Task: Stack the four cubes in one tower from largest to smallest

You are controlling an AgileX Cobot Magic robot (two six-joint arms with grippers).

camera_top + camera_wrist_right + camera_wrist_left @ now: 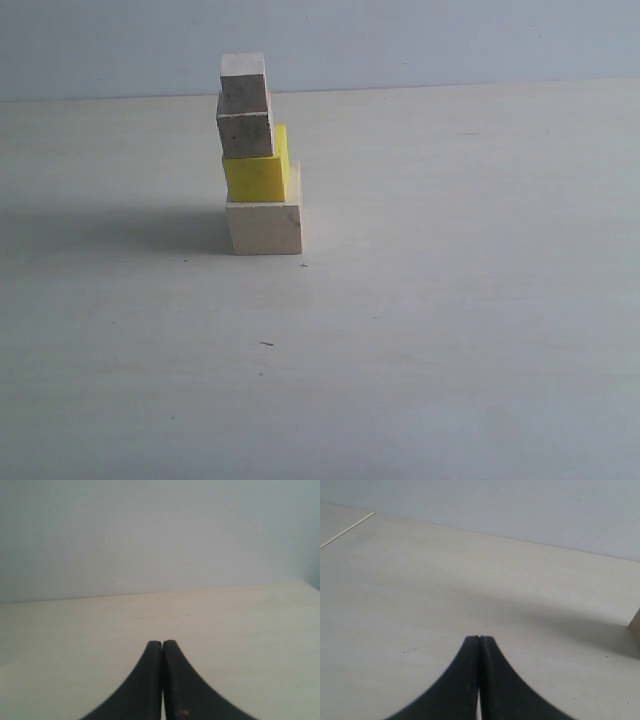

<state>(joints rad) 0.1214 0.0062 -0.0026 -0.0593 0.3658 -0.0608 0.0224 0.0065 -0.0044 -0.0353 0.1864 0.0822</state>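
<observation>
On the pale table (460,360), left of centre, one tower (258,165) of four cubes stands: one large wood cube (264,228), one yellow cube (255,178), then two small greyish ones, the lower grey cube (246,138) and the upper grey cube (245,75). The left gripper (479,639) and the right gripper (162,642) are each closed on nothing.

Table (450,300), left of centre, far half: large cube (264,228); on it medium cube (256,175); then lower small cube (245,132); upper small cube (244,73) topmost.

A pale wood cube (264,228), yellow cube (255,178), two greyish, perhaps pinkish cubes (245,133) (244,80).
</observation>
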